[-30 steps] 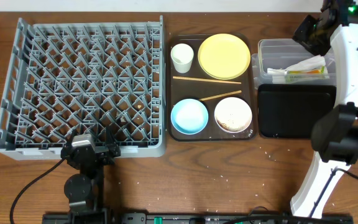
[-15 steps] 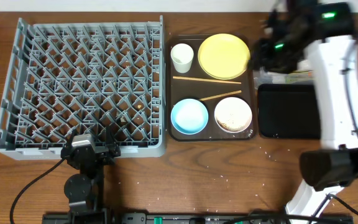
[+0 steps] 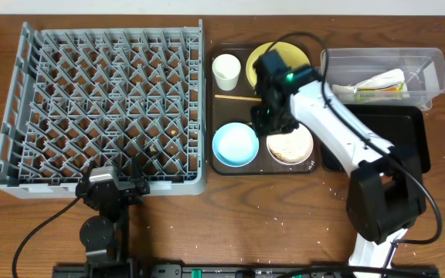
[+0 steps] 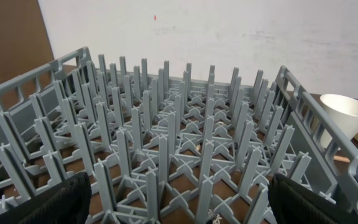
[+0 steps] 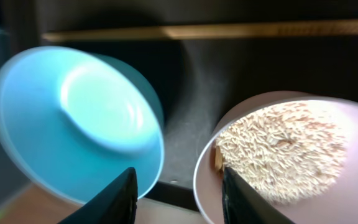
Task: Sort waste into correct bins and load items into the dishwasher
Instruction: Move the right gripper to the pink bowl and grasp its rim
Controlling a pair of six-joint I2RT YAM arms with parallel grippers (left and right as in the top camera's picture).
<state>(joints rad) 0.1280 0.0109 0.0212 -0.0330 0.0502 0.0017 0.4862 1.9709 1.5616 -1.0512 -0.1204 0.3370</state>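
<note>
- right gripper: over the brown tray, above the gap between the two bowls along its near edge; fingers partly open, nothing held
- white bowl: near right corner of the brown tray, upright, with rice in it; its left rim shows between my fingers in the wrist view; I take this as the item in hand, to be emptied before racking
- blue bowl: near left corner of the brown tray, just beside the white bowl, empty; its right rim also lies inside my finger span, so I risk catching both rims
- method: I would shift slightly toward the white bowl so one finger drops inside its rim and the other outside, clear of the blue bowl; close on the wall only; lift level; tilt only once over a bin
- chopstick: lies across the brown tray behind both bowls; keep the wrist off it on the lift
- clear tub: far right corner of the tabletop; wrapper inside it
- black tray: right edge of the tabletop, just in front of the clear tub; I judge the rice belongs here
- rack: left half of the tabletop; no dishes in it
- left gripper: at the rack's near edge; fingers wide apart, empty
</note>
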